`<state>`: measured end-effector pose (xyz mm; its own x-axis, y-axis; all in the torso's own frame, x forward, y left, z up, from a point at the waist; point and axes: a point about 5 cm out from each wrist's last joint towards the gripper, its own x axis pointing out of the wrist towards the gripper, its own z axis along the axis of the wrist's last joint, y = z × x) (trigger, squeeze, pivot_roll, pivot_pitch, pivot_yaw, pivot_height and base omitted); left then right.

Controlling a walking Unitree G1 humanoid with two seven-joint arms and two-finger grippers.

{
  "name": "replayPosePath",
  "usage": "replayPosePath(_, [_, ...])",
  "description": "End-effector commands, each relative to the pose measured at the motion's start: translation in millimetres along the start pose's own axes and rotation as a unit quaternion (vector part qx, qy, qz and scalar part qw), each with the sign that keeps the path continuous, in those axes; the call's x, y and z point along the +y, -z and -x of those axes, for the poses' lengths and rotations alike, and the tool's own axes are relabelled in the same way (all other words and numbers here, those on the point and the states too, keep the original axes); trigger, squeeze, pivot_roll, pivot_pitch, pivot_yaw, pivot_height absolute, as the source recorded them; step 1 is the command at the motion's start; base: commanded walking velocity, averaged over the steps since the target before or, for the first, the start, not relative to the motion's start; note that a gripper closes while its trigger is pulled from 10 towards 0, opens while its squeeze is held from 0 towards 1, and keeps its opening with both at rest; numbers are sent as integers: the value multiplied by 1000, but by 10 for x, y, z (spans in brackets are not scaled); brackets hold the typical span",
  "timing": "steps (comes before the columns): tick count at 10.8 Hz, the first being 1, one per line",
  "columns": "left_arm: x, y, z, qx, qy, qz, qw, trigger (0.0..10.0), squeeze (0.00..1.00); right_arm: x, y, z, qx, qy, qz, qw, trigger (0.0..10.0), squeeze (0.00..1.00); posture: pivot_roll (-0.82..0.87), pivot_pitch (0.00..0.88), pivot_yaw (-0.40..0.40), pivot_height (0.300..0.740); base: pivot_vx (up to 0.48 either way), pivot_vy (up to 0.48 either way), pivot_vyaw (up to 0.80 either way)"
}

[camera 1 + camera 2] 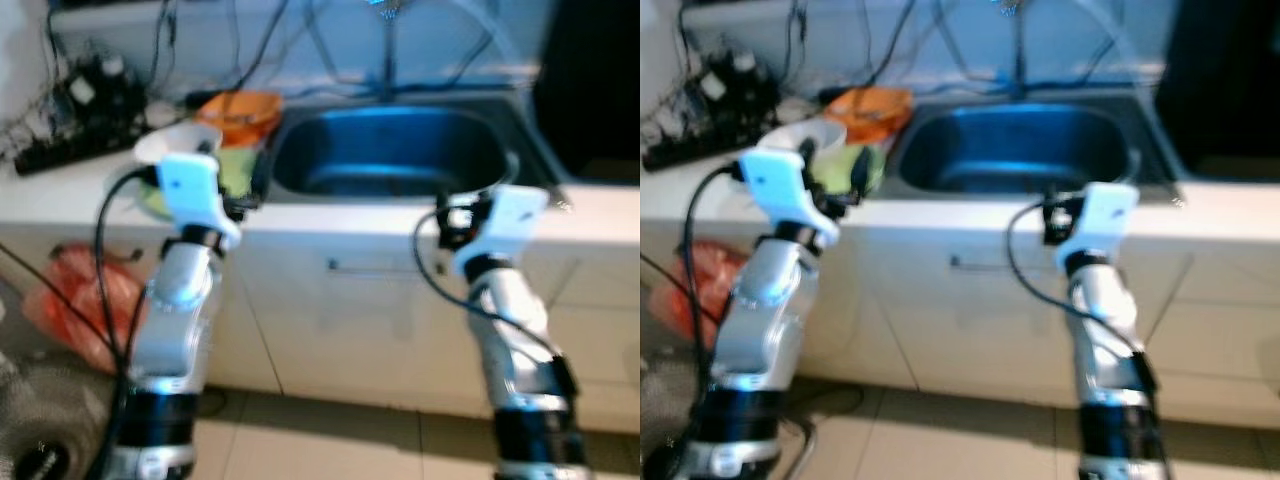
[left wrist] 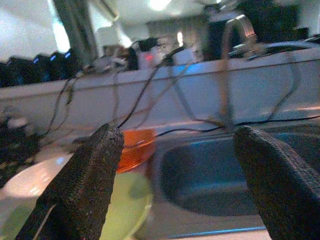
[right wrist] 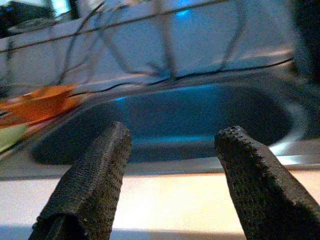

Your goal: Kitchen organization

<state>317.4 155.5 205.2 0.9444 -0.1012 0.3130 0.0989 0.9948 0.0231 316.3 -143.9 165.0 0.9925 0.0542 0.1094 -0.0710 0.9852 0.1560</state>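
A steel sink (image 1: 390, 150) is set in the white counter (image 1: 600, 215) straight ahead, with a faucet (image 2: 231, 65) behind it. Left of the sink lie an orange bowl (image 1: 240, 112), a green plate (image 1: 234, 170) and a white dish (image 1: 165, 143). My left gripper (image 2: 175, 142) is open and empty at the counter's front edge, facing the green plate (image 2: 127, 210) and orange bowl (image 2: 134, 150). My right gripper (image 3: 172, 137) is open and empty at the counter edge, facing the sink basin (image 3: 200, 120).
A power strip with tangled cables (image 1: 75, 135) sits at the back left of the counter. An orange bag (image 1: 85, 300) hangs from a cabinet handle at the left. White cabinet doors (image 1: 350, 320) run below the counter, and the floor is tiled.
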Motion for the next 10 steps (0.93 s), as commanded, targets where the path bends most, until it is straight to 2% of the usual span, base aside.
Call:
replayPosePath(1, [-5,-11,-20,0,-1,1,1000,10000,0,8,-34,-18,0,-13,-20,1000,10000,0,38,0,107,740,360,244,0])
replayPosePath(2, [-7,-10,-20,1,-2,1,1000,10000,0,7,-23,-32,4,-7,13,1000,10000,0,41,0,106,740,266,401,0])
replayPosePath(4, [6,1,-11,5,-4,3,1000,10000,0,54,-80,-23,-16,-22,20,999,10000,0,42,0,107,740,266,399,0])
replayPosePath(6, [-17,23,-6,12,0,5,1000,10000,0,37,-80,-15,-18,-12,9,1000,10000,0,40,0,110,740,261,403,697])
replayPosePath(7, [-27,35,-2,15,3,8,1000,10000,0,13,-75,-11,-16,-3,8,1000,10000,0,37,0,110,740,289,352,0])
replayPosePath(10, [-161,75,1,24,35,33,999,10000,0,-5,-94,-27,-19,9,15,1000,10000,0,36,2,102,740,0,0,0])
